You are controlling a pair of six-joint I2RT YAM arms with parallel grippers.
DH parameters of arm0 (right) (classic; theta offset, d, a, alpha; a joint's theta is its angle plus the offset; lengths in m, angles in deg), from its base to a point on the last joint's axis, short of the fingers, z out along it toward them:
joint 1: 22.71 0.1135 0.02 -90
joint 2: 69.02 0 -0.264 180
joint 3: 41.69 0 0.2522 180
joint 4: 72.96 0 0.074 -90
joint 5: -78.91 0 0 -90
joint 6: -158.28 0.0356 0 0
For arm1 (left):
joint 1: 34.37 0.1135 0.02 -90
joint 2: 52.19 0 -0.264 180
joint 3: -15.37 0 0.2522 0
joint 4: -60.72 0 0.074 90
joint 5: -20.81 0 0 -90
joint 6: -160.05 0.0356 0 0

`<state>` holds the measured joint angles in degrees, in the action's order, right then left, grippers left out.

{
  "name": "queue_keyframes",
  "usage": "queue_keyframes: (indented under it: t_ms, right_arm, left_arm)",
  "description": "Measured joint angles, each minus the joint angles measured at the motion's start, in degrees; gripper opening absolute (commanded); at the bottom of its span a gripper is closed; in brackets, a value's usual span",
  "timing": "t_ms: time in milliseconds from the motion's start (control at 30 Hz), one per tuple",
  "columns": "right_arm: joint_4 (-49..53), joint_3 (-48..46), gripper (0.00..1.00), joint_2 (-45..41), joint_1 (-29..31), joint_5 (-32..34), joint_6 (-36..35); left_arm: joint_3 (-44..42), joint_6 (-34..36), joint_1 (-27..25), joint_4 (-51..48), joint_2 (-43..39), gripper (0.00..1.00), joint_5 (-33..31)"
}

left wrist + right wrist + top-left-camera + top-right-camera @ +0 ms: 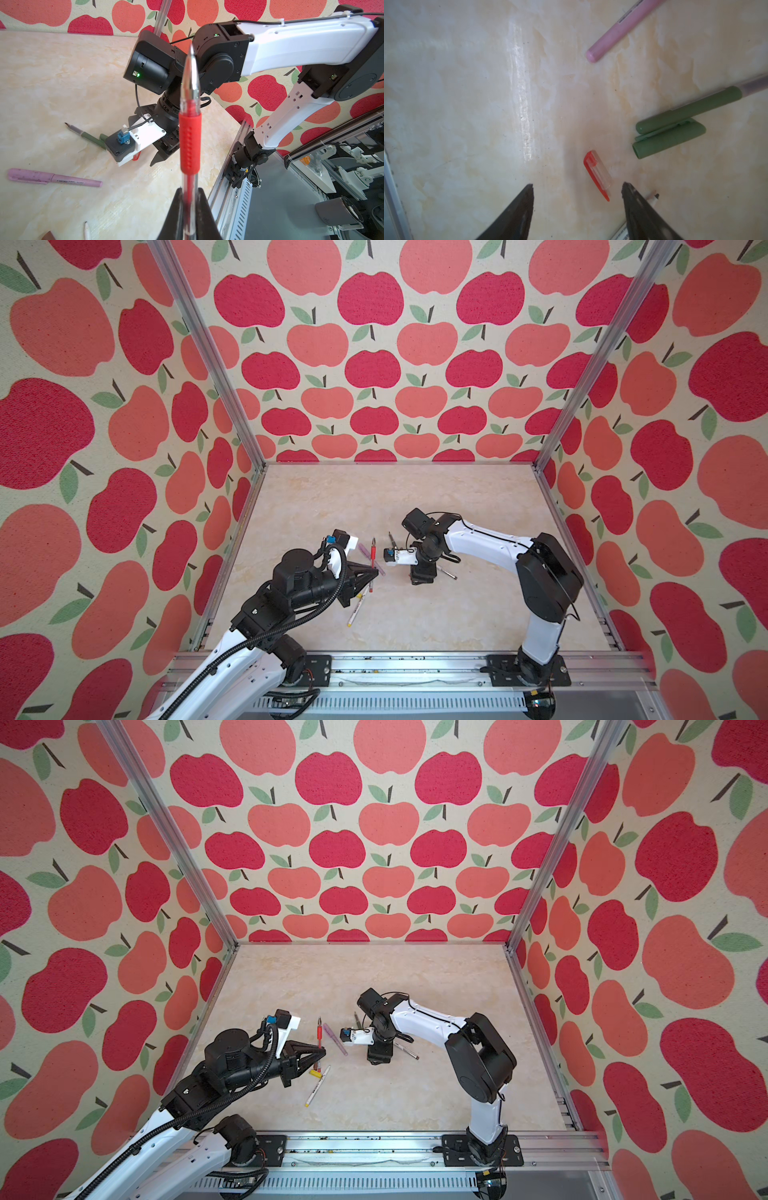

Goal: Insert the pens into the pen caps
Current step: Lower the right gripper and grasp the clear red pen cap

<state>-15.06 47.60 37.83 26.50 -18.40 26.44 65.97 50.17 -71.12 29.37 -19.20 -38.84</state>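
Red pen [190, 143]: light, stiff, its clear barrel likely slick. My left gripper [190, 190] pinches it on the bare barrel behind the ribbed sleeve, tip pointing away, clear of the table [467, 104]. Red cap [597, 174]: small, hard, probably skids easily. It lies flat just ahead of my right gripper [577, 185], whose jaws are spread and touch nothing. I would take it across its sides; I cannot tell for certain which end is the mouth.
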Motion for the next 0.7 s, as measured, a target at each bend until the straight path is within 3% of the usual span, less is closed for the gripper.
queue_keyframes:
  t_ms: [333,700]
  right_arm:
    - [-0.8,1.6,0.63,5.7,-0.9,2.9,-1.0]
    - [-1.0,3.7,0.36,7.2,-0.8,4.8,1.6]
  left_arm:
    - [-0.2,-0.2,0.0,1.0,0.4,0.05,-0.2]
    - [-0.2,-0.4,0.0,3.3,0.9,0.05,-0.2]
